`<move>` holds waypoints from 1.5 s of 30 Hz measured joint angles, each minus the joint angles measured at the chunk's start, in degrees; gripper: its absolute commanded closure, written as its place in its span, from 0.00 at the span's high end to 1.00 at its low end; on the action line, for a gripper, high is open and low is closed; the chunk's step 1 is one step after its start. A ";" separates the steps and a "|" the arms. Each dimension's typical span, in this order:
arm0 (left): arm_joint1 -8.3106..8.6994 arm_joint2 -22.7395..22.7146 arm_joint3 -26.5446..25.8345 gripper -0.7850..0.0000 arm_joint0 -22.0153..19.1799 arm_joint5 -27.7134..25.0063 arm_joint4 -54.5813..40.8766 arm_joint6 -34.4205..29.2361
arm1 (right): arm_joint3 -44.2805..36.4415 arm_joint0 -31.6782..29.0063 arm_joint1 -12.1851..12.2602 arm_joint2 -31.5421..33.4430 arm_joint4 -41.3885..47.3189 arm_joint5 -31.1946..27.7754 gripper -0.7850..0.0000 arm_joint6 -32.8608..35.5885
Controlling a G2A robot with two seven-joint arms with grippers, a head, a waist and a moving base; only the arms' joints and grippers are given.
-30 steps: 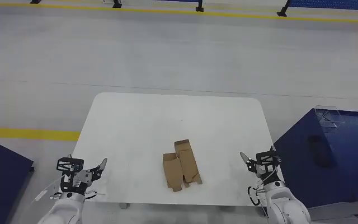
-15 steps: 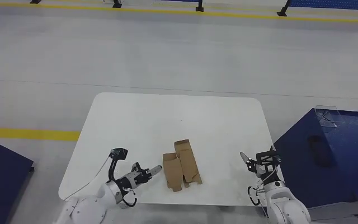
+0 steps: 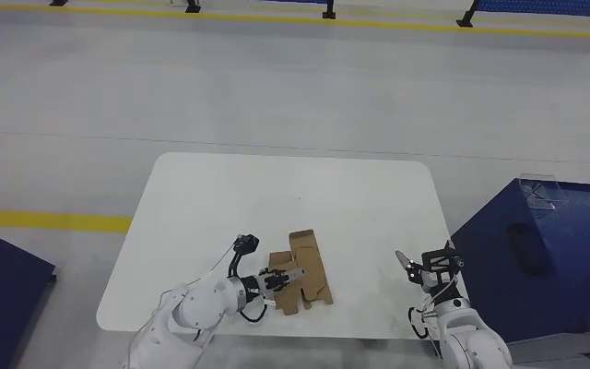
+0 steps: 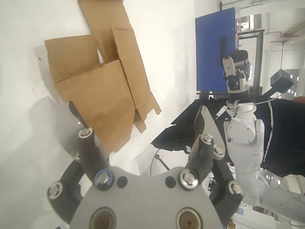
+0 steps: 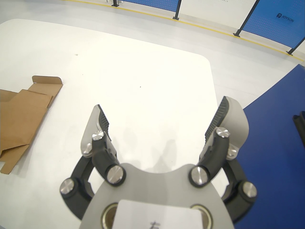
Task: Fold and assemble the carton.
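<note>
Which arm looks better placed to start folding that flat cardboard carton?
Left. The left gripper is open at the carton, one flap between its fingers; the right gripper hangs open at the edge of the table, far from the carton.

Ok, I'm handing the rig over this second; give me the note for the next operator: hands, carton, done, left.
Carton: flat blank on the table, near its front edge.
Left hand: open at the carton's near-left corner, one fingertip hidden behind a panel edge; not closed on it.
Right hand: open, empty, over the table's right side, apart from the carton.
Done: nothing folded.
Left: grip, erect, fold flaps, close.
</note>
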 measured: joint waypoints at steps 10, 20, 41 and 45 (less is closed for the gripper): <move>0.41 -1.78 -1.43 0.94 1.77 0.43 0.17 2.30 | 0.00 0.00 0.00 0.00 0.00 0.00 1.00 0.00; 0.20 -1.61 3.39 0.47 0.31 -0.28 -4.21 -0.40 | 0.00 0.00 0.00 0.00 0.00 0.00 1.00 0.00; 0.06 -2.91 5.29 0.00 -1.27 -7.15 -12.29 -2.11 | 0.00 0.00 0.00 0.00 0.00 0.00 1.00 0.00; 0.90 -5.27 -1.93 0.00 2.76 -8.91 -12.88 -3.10 | -0.04 0.00 -0.02 -0.02 0.07 -0.07 1.00 0.06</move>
